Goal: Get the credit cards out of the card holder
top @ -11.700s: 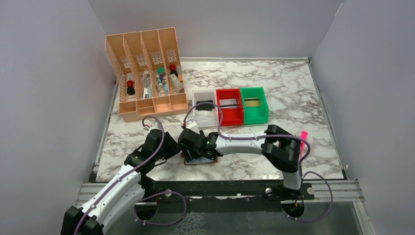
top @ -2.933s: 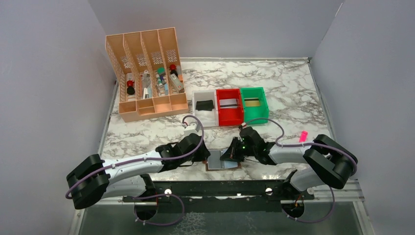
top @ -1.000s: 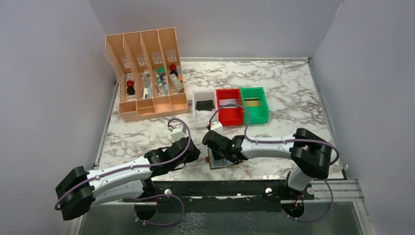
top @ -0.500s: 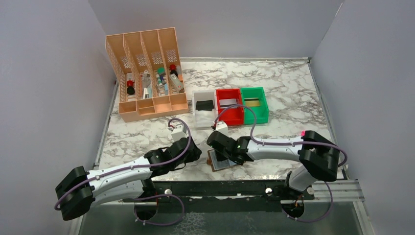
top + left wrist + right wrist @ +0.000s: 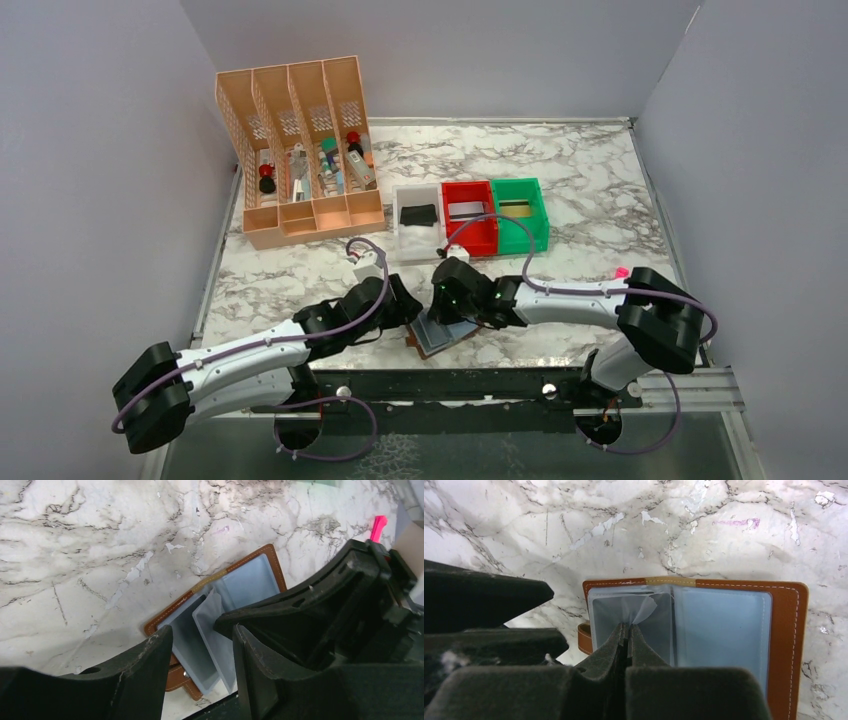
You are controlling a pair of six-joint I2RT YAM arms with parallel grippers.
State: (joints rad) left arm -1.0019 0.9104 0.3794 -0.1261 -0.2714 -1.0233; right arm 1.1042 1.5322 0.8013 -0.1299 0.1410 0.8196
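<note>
One card holder is laid open on the surface; the left tool is held apart, the right tool pressed together.

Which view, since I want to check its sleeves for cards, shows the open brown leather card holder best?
The right wrist view: the brown leather card holder lies open, both sleeve faces nearly unobstructed. The left wrist view shows it at an angle, partly hidden; the top view shows it small and partly covered.

no legible text, labels or numbers anywhere in view
</note>
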